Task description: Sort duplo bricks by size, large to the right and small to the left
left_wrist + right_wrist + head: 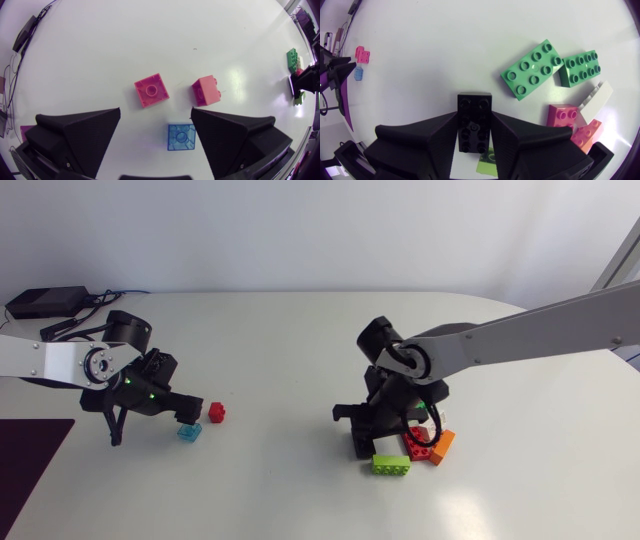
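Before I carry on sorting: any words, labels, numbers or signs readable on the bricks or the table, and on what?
None can be read in any view.
Studs of the black brick, light green brick and clear blue brick: any raised marks are too small to tell.
On the table: no label, number or sign shows.

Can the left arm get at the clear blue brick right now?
Probably yes: the blue brick lies between the left arm's open jaws, with nothing over it; the pink brick and salmon brick sit ahead, apart from it.
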